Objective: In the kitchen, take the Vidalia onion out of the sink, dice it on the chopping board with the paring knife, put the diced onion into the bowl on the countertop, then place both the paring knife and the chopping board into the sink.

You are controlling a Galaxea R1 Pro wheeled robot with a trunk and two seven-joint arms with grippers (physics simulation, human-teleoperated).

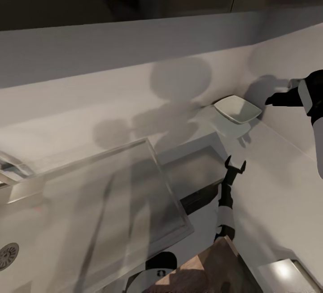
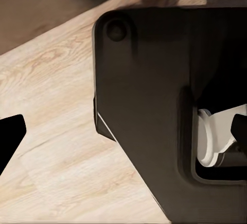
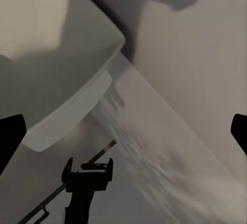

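Above the countertop (image 1: 273,167), right pincer spread empty near the bowl (image 1: 237,109); left pincer spread empty, lower down

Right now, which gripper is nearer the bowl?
The right gripper: its dark tip is just beside the white bowl, while the left gripper is farther off, nearer the robot.

Head view: looking steeply down from above the counter (image 1: 278,167), taking in sink (image 1: 148,149) and bowl (image 1: 237,108).
Left wrist view: facing down, sitting close over wood flooring (image 2: 56,131).
Right wrist view: hovering close beside the bowl (image 3: 56,54).
Shared: head and right wrist views are both showing the bowl and right gripper's reflection.
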